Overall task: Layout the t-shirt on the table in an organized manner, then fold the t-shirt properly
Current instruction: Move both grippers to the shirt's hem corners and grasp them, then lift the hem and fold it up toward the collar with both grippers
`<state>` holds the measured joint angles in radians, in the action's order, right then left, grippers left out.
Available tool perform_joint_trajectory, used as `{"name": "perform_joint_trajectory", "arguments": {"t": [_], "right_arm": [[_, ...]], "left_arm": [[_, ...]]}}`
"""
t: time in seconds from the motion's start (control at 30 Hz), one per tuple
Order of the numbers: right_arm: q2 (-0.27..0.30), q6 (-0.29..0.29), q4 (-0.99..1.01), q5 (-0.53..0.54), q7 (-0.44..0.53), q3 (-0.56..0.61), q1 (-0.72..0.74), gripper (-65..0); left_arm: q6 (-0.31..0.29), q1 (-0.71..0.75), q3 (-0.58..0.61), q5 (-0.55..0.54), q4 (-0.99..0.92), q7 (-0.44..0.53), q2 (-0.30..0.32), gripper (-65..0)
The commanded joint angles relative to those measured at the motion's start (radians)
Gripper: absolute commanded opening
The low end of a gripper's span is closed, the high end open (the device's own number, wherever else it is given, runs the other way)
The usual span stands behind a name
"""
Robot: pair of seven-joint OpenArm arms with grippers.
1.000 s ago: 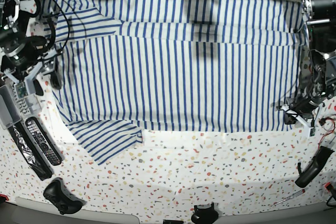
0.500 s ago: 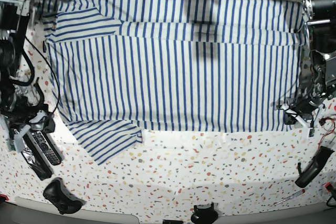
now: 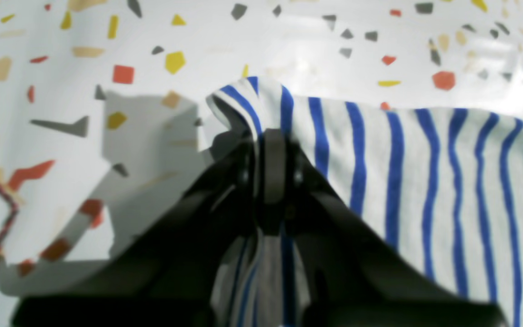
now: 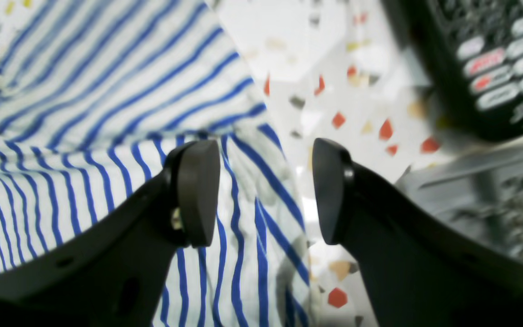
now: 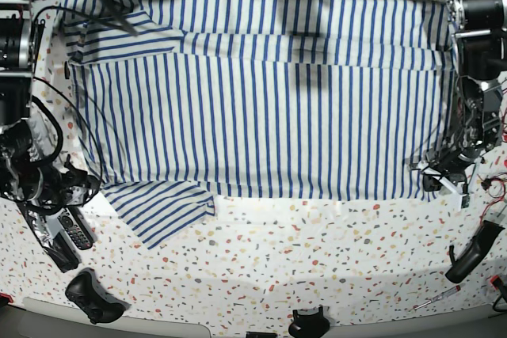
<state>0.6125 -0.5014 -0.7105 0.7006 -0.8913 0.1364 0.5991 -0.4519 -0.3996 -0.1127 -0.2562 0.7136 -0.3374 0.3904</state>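
The t-shirt [image 5: 269, 108], white with thin blue stripes, lies spread wide over the speckled table [image 5: 317, 251], one sleeve [image 5: 162, 210] jutting toward the front left. My left gripper [image 3: 268, 136] is shut on the shirt's corner [image 3: 252, 97], pinching a fold of cloth just above the tabletop [image 3: 288, 36]; in the base view the left gripper [image 5: 432, 173] sits at the shirt's lower right corner. My right gripper [image 4: 263, 190] is open and hovers over the shirt's edge [image 4: 243, 172] beside that sleeve, with nothing between its fingers. In the base view the right gripper [image 5: 83, 189] is at the left.
Remote controls [image 5: 67, 231] and a black game controller [image 5: 93, 297] lie at the front left, one remote [image 4: 493, 68] close to my right gripper. A black handle-like object [image 5: 471, 251] and a screwdriver [image 5: 436, 298] lie at the front right. Cables hang at both sides.
My right arm has swung down the table's left side from the upper sleeve to the lower sleeve, staying open. The left gripper keeps its hold on the corner, shifted slightly inward.
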Motion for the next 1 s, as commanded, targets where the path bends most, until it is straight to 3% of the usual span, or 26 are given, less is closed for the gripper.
{"name": "perform_joint_trajectory", "arguments": {"t": [0.0,0.07,0.3,0.47,0.57,0.7,0.73,0.93,0.97], "right_arm": [[0.01,-0.021,0.002,0.009,0.011,-0.004,0.045,-33.2],[-0.008,-0.023,0.03,-0.008,0.013,-0.004,0.048,-33.2],[-0.082,-0.018,0.117,-0.22,0.026,-0.004,0.048,-33.6],[-0.092,-0.016,0.151,-0.238,0.053,-0.004,0.048,-33.9],[-0.093,-0.021,0.151,-0.237,0.045,-0.004,0.048,-42.1],[-0.1,-0.027,0.151,-0.237,0.038,-0.004,0.048,-60.4],[-0.103,-0.052,0.151,-0.237,0.038,-0.004,0.048,-65.0],[-0.1,-0.197,0.131,-0.175,0.126,-0.004,0.048,-65.0],[-0.097,-0.197,0.115,-0.166,0.129,-0.005,0.046,-65.0]], "left_arm": [[-0.009,-0.019,-0.002,0.002,0.011,-0.005,0.001,-65.0],[-0.009,-0.019,-0.002,0.002,0.011,-0.005,-0.005,-65.0],[-0.009,-0.019,-0.002,0.005,0.011,-0.003,-0.005,-65.0],[-0.009,-0.019,-0.002,0.005,0.011,-0.006,-0.005,-65.0],[-0.009,-0.019,-0.002,0.005,0.011,-0.006,-0.005,-65.0],[-0.009,-0.019,-0.002,0.005,0.011,-0.006,-0.005,-65.0],[-0.009,-0.019,-0.002,0.004,0.011,-0.006,-0.005,-65.0],[-0.008,-0.019,-0.002,0.0,0.013,0.013,-0.005,-65.0],[-0.008,-0.019,-0.005,-0.002,0.013,0.017,-0.005,-65.0]]}}
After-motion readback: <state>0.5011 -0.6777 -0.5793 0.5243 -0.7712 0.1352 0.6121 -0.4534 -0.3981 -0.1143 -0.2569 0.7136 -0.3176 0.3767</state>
